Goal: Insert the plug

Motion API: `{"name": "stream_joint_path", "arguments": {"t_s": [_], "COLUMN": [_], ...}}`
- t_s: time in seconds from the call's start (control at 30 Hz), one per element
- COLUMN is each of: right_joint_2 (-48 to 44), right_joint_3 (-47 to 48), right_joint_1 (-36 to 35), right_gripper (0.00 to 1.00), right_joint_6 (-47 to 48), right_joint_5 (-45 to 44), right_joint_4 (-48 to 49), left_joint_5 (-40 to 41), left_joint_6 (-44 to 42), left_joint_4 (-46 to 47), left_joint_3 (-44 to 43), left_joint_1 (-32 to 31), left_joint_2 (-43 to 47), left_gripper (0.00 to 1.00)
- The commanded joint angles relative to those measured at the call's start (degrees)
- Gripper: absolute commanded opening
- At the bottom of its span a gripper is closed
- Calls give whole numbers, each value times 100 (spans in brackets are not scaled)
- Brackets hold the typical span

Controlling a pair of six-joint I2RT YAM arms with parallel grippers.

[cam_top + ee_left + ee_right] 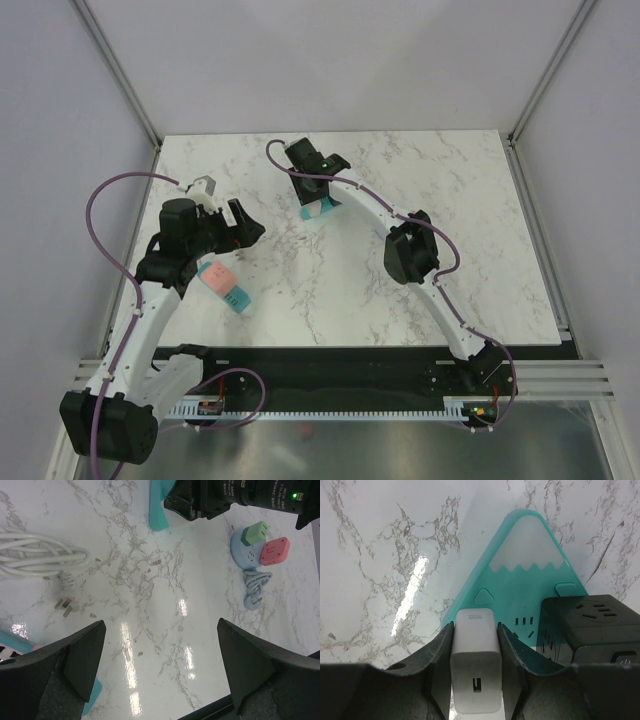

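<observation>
1. The white plug [475, 680] sits at the bottom centre of the right wrist view. Its long axis runs from the lower edge upward, in line with the fingers. I cannot see its prongs.
2. The right gripper [475, 647] is clenched on the white plug, with one finger pressing each side of its body.
3. Just above the plug's front end lies the teal power strip [520, 555], shaped like a mountain, flat on the marble table [380, 555]. Its peak points to the upper right of the frame.
4. The free socket slots [524, 621] lie a little to the right of the plug's front end, between it and the black adapter [600, 625] that already occupies the strip at the right.
5. I judge that the coming move is a release: the plug is already at the strip's left socket, and the right gripper must open and let go of it.
6. In the top view the strip [318, 210] is at upper centre, directly under the right gripper [318, 195].
7. The left gripper [240, 225] is well apart, at middle left, fully released and holding nothing.
</observation>
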State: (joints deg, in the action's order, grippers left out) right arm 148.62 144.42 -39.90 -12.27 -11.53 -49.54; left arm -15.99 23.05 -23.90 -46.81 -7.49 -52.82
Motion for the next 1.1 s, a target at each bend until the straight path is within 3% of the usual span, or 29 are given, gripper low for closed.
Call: {"name": "stream_joint_path", "arguments": {"t_s": [0.0, 0.27, 0.53, 0.63, 0.77, 0.83, 0.87, 1.07], "right_joint_2": [862, 836, 107, -315, -903, -1210, -1308, -2020], "right_joint_3": [-248, -160, -511, -617, -704, -827, -863, -1126], "right_joint_1": [9, 44, 114, 114, 114, 114, 114, 114], "right_gripper": [0, 2, 31, 47, 78, 86, 98, 98], "right_joint_6": [-3, 32, 23, 23, 128, 155, 172, 182], "right_joint_5": [-165, -183, -201, -218, -8, 36, 45, 238], "right_joint_4": [-592, -522, -39, 242, 777, 945, 1016, 1113], "left_joint_5": [122, 140, 105, 87, 87, 87, 61, -36], "left_joint_6": [-28, -55, -72, -90, -116, -116, -116, -160], "left_joint_4": [96, 70, 70, 78, 79, 78, 79, 87], "left_joint_3": [-136, -136, -127, -136, -136, -127, -136, -162], "left_joint_1": [2, 2, 2, 2, 2, 2, 2, 2], "left_joint_2": [17, -44, 17, 8, 26, 26, 17, 35], "left_gripper": [100, 100, 100, 100, 100, 100, 100, 100]}}
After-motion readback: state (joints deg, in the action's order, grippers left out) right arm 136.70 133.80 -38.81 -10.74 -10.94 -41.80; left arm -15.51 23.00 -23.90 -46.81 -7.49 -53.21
